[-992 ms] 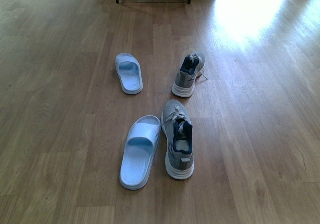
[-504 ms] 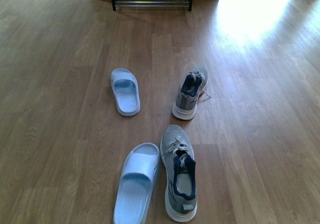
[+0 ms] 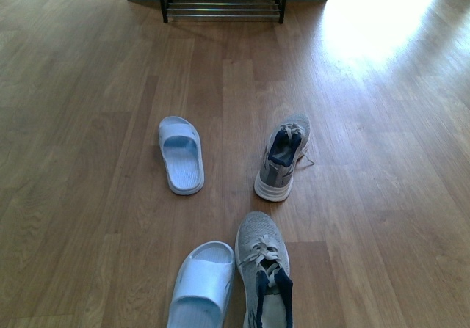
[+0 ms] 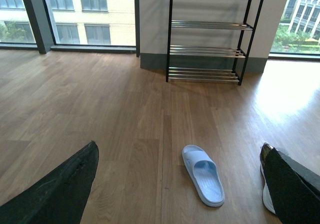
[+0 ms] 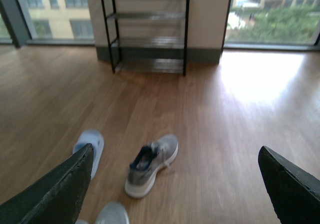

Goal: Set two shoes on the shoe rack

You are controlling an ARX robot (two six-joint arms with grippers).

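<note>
Wooden floor (image 3: 382, 122) carries sneakers (image 3: 283, 159) and slides (image 3: 180, 155) well apart from the shoe rack (image 3: 222, 5), with left tool (image 4: 178, 148) and right tool (image 5: 176, 149) spread empty.

Lower centre: near slide (image 3: 200, 288) and near sneaker (image 3: 264, 273) lie just beside each other, with only a sliver between them.
Mid frame: far slide (image 3: 181, 155) and far sneaker (image 3: 283, 158) lie well apart, with a bare lane of floor (image 3: 231, 122) between them.
Upper frame: open boards run up to the shoe rack (image 3: 222, 5).
Left and right edges: open floor.

No legible text or labels anywhere.
</note>
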